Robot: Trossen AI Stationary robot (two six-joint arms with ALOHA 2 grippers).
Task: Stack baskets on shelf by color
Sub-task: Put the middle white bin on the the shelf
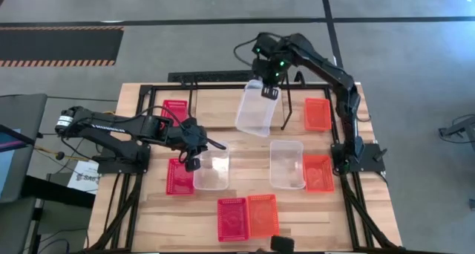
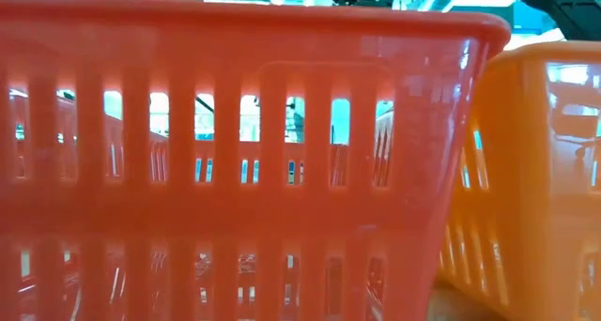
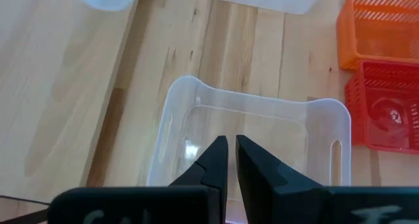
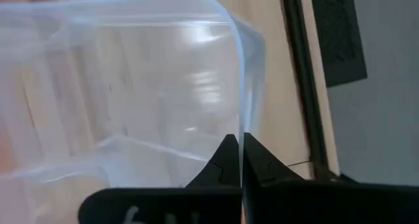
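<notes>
Wooden table (image 1: pixel 148 209) mostly unsorted: red and orange baskets lie scattered. Right gripper (image 1: pixel 269 90) pinches a clear basket (image 1: pixel 254 109) above the shelf (image 1: pixel 223 79); left gripper (image 1: pixel 194 162), fingers nearly together, hovers over another clear basket (image 1: pixel 211 171).

Pale planked wooden tabletop (image 1: pixel 245 146): matt, visible grain. Translucent clear plastic basket (image 3: pixel 252 135): smooth, glossy. Red slotted plastic basket (image 2: pixel 235 152): glossy. Black gripper fingers (image 3: pixel 213 162): matt.

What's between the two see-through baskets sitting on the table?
Nothing. In the high view, only bare wood lies between the clear basket under the left hand and the other clear basket. The right hand holds a third clear one farther back.
</notes>
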